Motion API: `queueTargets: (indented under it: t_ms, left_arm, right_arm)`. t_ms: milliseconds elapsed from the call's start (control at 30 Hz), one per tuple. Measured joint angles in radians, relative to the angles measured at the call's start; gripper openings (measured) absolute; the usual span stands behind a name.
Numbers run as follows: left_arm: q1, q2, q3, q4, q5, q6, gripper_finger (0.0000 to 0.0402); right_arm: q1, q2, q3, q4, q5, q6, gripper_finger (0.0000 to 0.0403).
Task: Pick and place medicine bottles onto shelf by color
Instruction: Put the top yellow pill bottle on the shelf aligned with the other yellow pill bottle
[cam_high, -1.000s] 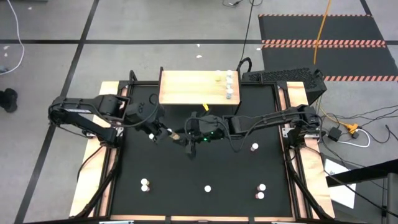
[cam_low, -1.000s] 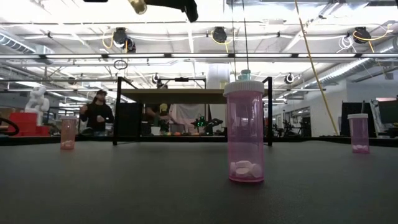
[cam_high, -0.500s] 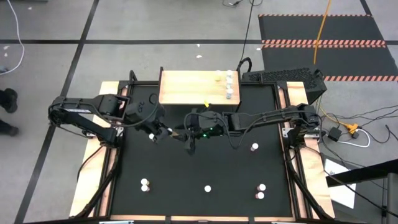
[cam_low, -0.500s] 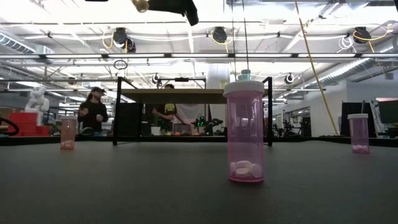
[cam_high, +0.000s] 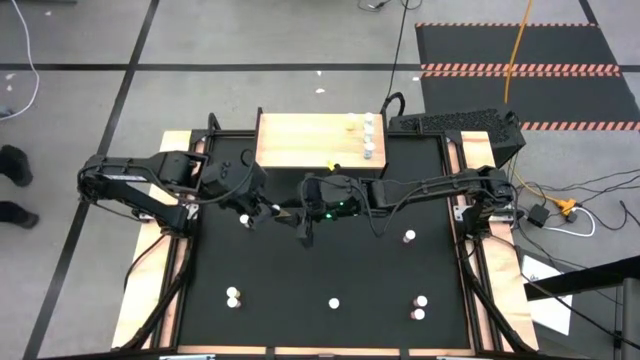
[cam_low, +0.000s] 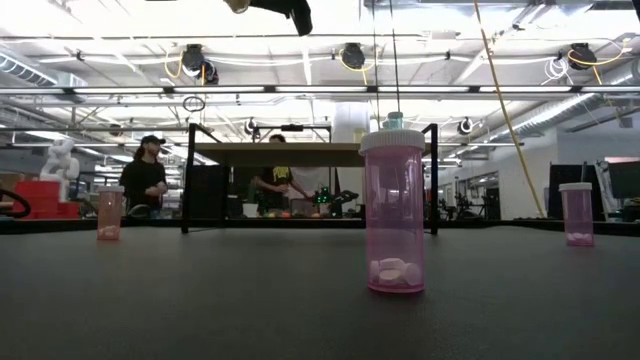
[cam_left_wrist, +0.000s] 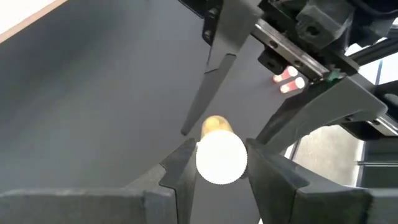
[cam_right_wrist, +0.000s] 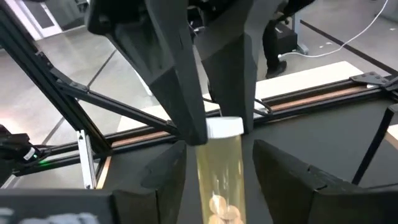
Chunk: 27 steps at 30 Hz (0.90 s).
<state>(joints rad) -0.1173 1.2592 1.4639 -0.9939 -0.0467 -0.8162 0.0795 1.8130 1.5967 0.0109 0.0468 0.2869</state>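
You're mid-handover above the counter's middle: the left end effector (cam_left_wrist: 216, 177) grips the yellow bottle (cam_right_wrist: 219, 171) at its cap, while the right end effector (cam_right_wrist: 214, 180) straddles its body, closing. Finish clamping, then release left.

Two robot arms are seen. Five bottles (cam_high: 333, 302) are counted on the black mat (cam_high: 300, 290), lower frame. Five more are counted on the shelf (cam_high: 300, 140), upper middle.

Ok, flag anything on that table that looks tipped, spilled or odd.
Nothing spilled or tipped. One oddity: a yellow white-capped medicine bottle hangs in mid-air over the black mat, gripped at its cap by the left tool, with the right tool straddling its body.
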Motion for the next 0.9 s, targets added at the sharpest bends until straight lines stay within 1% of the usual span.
queueTargets:
  t_ms: [233,400,700,800,900]
  left_arm:
    - [0.0,-0.001,0.0,0.0,-0.001,-0.01,0.0131]
    - [0.0,-0.001,0.0,0.003,0.0,-0.016,0.0132]
    - [0.0,-0.001,0.0,0.003,-0.011,-0.016,0.0134]
    - [0.0,-0.016,0.0,0.004,-0.04,-0.015,0.0152]
    - [0.0,-0.049,0.0,0.005,-0.064,-0.003,0.0184]
  right_arm:
    - [0.0,0.0,0.0,0.021,-0.024,0.013,0.0125]
    - [0.0,0.0,-0.001,0.015,-0.025,0.014,0.0101]
    - [0.0,0.0,-0.001,0.005,-0.025,0.013,0.0099]
    - [-0.001,-0.001,-0.001,-0.001,-0.025,0.012,0.0099]
    - [-0.001,-0.001,-0.001,-0.005,-0.025,0.006,0.0099]
